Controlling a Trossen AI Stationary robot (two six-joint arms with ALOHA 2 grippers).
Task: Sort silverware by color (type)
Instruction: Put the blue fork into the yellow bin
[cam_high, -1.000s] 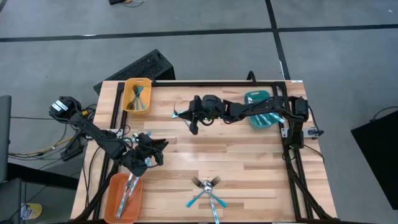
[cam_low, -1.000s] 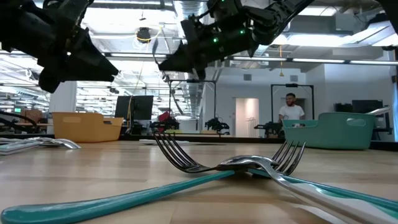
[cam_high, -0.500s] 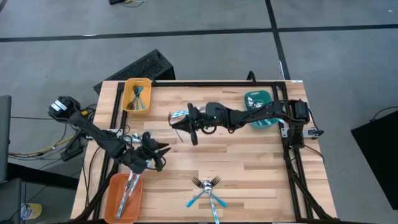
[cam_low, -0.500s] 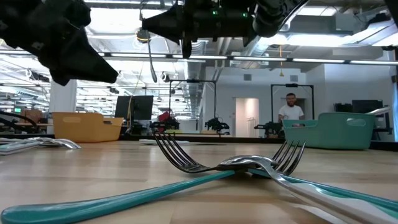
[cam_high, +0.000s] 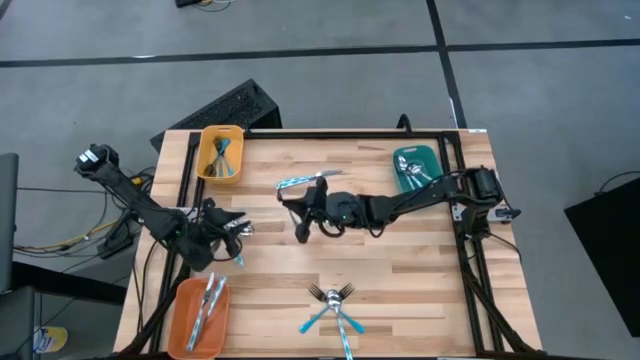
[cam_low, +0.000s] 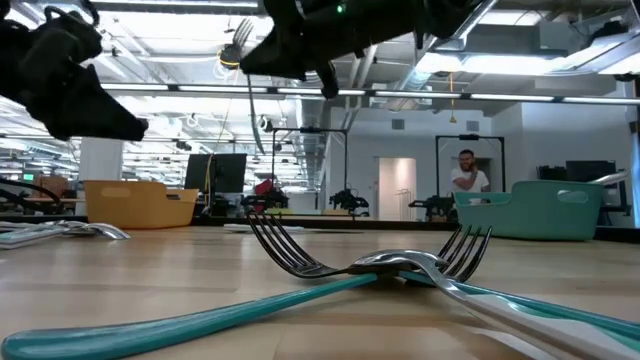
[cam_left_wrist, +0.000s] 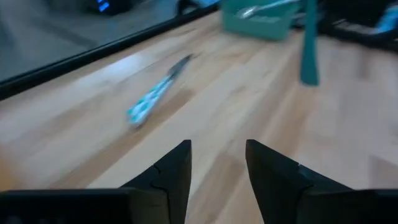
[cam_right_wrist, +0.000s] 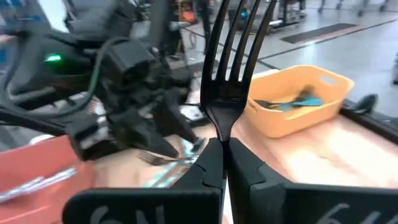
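My right gripper (cam_high: 298, 214) hangs over the table's middle, shut on a fork (cam_right_wrist: 225, 68) that also shows in the low view (cam_low: 240, 40). My left gripper (cam_left_wrist: 217, 158) stands open with nothing between its fingers, near the table's left edge (cam_high: 230, 228) beside the orange tray (cam_high: 185, 330). A blue-handled knife (cam_high: 300, 181) lies flat on the table behind the right gripper and shows in the left wrist view (cam_left_wrist: 158, 93). Crossed forks (cam_high: 335, 302) lie near the front edge. The yellow tray (cam_high: 222, 135) and teal tray (cam_high: 400, 158) hold more silverware. My right gripper pinches the fork's neck (cam_right_wrist: 217, 132), just below the tines, between its two fingers. The fingers come at it about level, lying across the fork. The fork stands upright with its tines up and its teal handle (cam_left_wrist: 309, 50) hanging below the fingers, clear of the table.
The orange tray holds several pieces (cam_high: 210, 300). Another blue-handled piece (cam_right_wrist: 171, 158) shows just below the left gripper, by that tray. Black rails (cam_high: 350, 132) run along the table's far and side edges. Bare wood lies between the knife and the crossed forks. A person (cam_low: 466, 175) stands far behind.
My right gripper has swung toward the table's near edge with the fork, passing over the knife, which has stayed where it lay. My left gripper has drawn back toward the far left.
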